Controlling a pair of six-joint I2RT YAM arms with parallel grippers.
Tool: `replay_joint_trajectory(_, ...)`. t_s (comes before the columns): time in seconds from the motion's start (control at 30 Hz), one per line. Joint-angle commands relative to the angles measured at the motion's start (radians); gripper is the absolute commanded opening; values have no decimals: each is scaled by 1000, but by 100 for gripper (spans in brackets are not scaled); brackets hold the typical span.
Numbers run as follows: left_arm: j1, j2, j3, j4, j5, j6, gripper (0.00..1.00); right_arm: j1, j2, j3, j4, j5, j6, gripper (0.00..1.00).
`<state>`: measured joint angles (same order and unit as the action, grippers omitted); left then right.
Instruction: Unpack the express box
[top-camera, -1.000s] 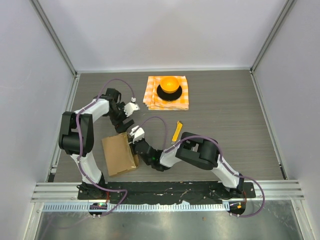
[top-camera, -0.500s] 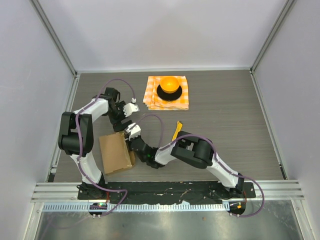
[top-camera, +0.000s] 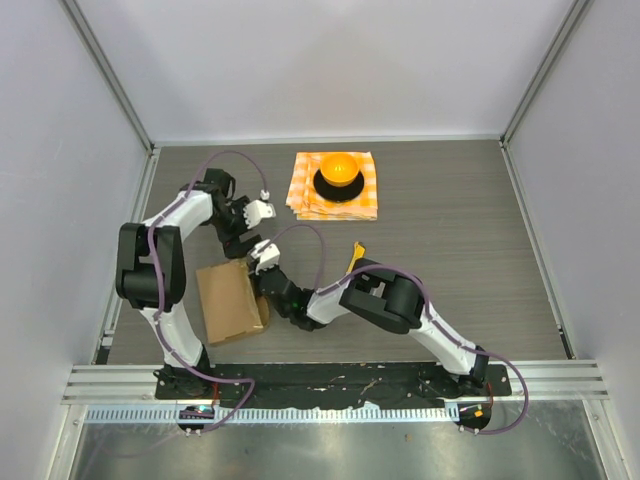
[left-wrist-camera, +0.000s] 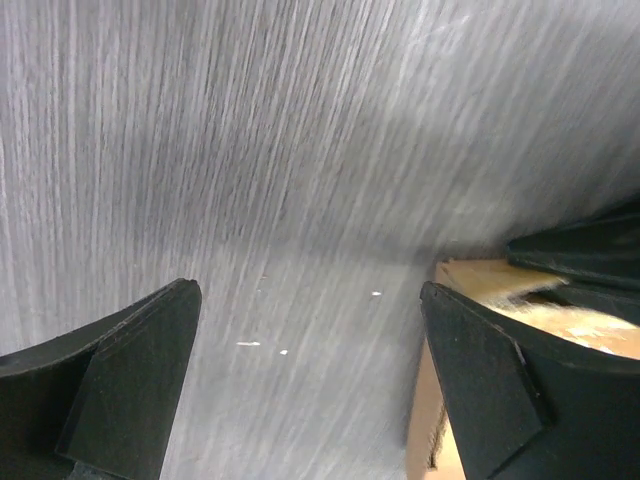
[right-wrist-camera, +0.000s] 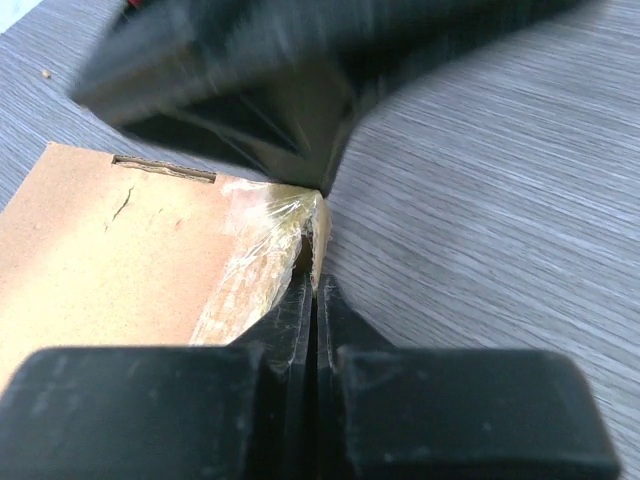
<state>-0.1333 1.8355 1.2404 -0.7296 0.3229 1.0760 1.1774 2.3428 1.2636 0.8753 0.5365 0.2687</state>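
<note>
The express box (top-camera: 229, 301) is a flat brown cardboard mailer lying closed at the near left of the table. My right gripper (top-camera: 266, 272) is shut on the thin cardboard edge at the box's far right corner. In the right wrist view its fingertips (right-wrist-camera: 315, 292) pinch that edge beside a taped seam of the box (right-wrist-camera: 130, 260). My left gripper (top-camera: 246, 224) is open and empty just beyond that corner, low over the table. In the left wrist view (left-wrist-camera: 310, 335) bare table lies between its fingers and the box corner (left-wrist-camera: 470, 285) shows by the right finger.
An orange-checkered cloth (top-camera: 305, 196) lies at the back centre with a black plate (top-camera: 338, 186) and an orange bowl (top-camera: 339, 165) on it. A small yellow strip (top-camera: 352, 262) lies right of the grippers. Enclosure walls stand on three sides.
The box has slid a little to the left. My right gripper has moved left and farther along with the box's corner. My left gripper has drawn back slightly toward the far side.
</note>
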Motion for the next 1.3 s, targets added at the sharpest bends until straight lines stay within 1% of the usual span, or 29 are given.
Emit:
replay_joint_trajectory(0.0, 7, 7, 103, -548, 413, -232, 100, -110, -95, -67, 16, 78, -55, 1)
replay_joint_trajectory(0.03, 46, -2, 184, -563, 426, -235, 100, -111, -123, -88, 11, 86, -68, 1)
replay_joint_trajectory(0.07, 63, -8, 221, -586, 430, -246, 100, -110, -166, -119, 1, 94, -83, 1)
replay_joint_trajectory(0.13, 99, -37, 290, -603, 412, -275, 100, -110, -197, -147, -44, 109, -88, 1)
replay_joint_trajectory(0.2, 113, -65, 291, -619, 360, -259, 100, -110, -221, -156, -85, 118, -74, 1)
replay_joint_trajectory(0.3, 126, -137, 170, -625, 303, -208, 100, -110, -220, -167, -111, 112, -27, 1)
replay_joint_trajectory(0.33, 126, -148, 77, -613, 262, -189, 100, -110, -214, -167, -114, 103, -10, 1)
replay_joint_trajectory(0.4, 126, -173, -8, -538, 223, -194, 99, -110, -192, -165, -114, 86, 33, 1)
replay_joint_trajectory(0.43, 126, -177, -69, -474, 191, -211, 100, -110, -186, -165, -113, 60, 46, 1)
replay_joint_trajectory(0.5, 127, -186, -111, -403, 167, -235, 100, -110, -165, -167, -101, 36, 73, 1)
replay_joint_trajectory(0.53, 129, -191, -131, -340, 153, -258, 100, -110, -159, -174, -90, 16, 96, 1)
replay_joint_trajectory(0.57, 129, -193, -136, -308, 139, -269, 100, -110, -152, -178, -81, -24, 104, 1)
replay_joint_trajectory(0.63, 129, -182, -121, -266, 128, -281, 100, -111, -134, -184, -78, -52, 148, 1)
replay_joint_trajectory(0.7, 129, -153, -87, -258, 120, -294, 100, -122, -123, -194, -64, -99, 190, 1)
replay_joint_trajectory(0.83, 129, -133, -67, -225, 99, -291, 100, -147, -77, -227, -29, -193, 308, 1)
replay_joint_trajectory(0.87, 127, -133, -67, -217, 88, -286, 100, -147, -68, -228, -24, -202, 341, 1)
replay_joint_trajectory(0.97, 129, -119, -78, -192, 64, -281, 100, -148, -47, -231, -25, -225, 375, 1)
replay_joint_trajectory(1.27, 129, -84, -159, -100, -4, -275, 100, -145, -33, -224, -87, -225, 382, 1)
